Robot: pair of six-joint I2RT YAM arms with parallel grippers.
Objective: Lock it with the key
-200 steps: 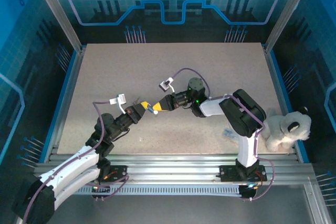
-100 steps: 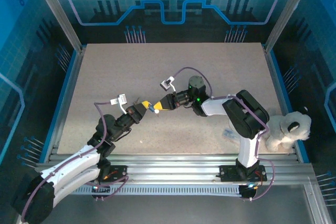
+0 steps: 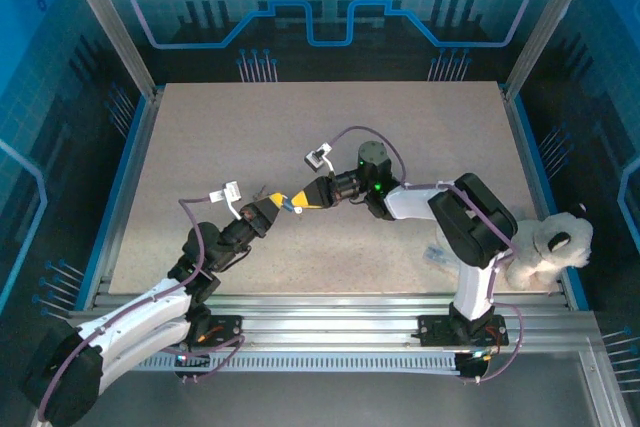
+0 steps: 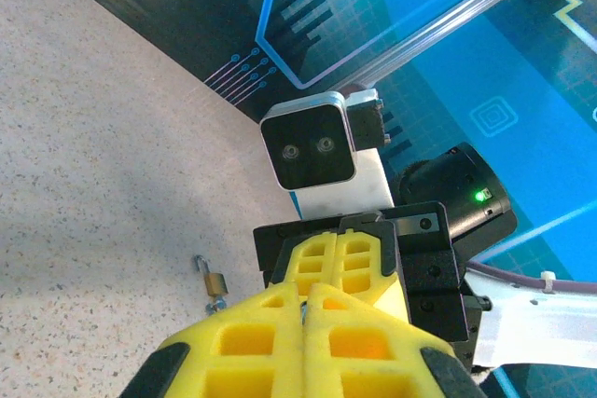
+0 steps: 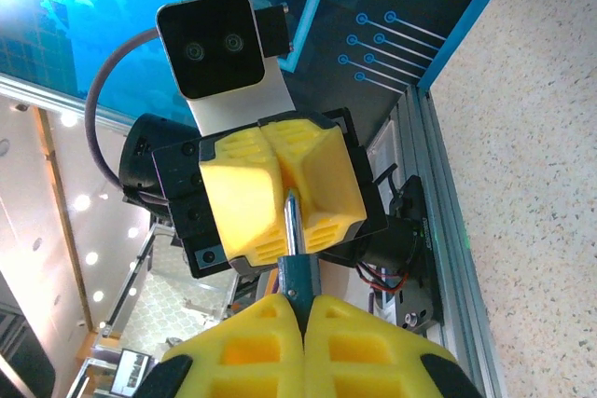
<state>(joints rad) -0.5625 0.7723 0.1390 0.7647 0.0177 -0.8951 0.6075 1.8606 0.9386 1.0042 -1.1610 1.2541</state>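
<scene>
R pincer (image 5: 303, 312) is clamped on the key (image 5: 293, 226), held in mid-air. The key tip meets the closed L pincer (image 4: 305, 297); can't tell if it's pinched there. The padlock (image 4: 215, 282) lies on the bench (image 4: 93, 184), apart from the 2 pincers. Key not yet inserted, so locking is all still to do.
</scene>
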